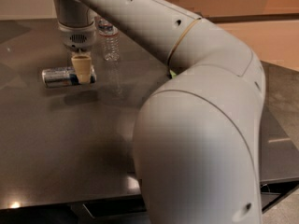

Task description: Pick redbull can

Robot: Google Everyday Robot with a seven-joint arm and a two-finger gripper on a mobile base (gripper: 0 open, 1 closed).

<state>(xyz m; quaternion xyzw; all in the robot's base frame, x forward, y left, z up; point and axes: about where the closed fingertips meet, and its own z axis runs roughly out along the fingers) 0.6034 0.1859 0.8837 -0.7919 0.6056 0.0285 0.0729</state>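
The redbull can is a slim silver can with blue panels, lying on its side at the left of the dark table. My gripper points straight down and is shut across the can's right half. One cream fingertip shows in front of the can; the other is hidden behind it. The can hangs a little above the table, with its shadow apart from it below.
A clear plastic water bottle stands upright just behind and to the right of the gripper. My large white arm fills the right and front of the view and hides much of the table. The table's front edge runs along the bottom.
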